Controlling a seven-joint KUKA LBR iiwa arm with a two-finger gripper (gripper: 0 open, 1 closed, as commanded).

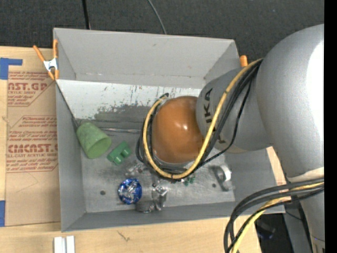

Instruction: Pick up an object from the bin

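Observation:
My gripper [158,192] hangs below the arm's orange dome, low over the bin's front middle. Just to its left lies a blue-and-silver foil ball [129,191] on the bin floor. A small grey metal piece [145,207] rests right in front of the gripper, by the front wall. Slightly right of it, a tiny dark green bit [188,180] shows under the dome's edge. I see nothing held in the gripper.
A light green cup [92,139] lies on its side at the bin's left, with a small green block [119,153] beside it. A silver metal clip [221,174] lies at the right. The arm covers the bin's middle and right.

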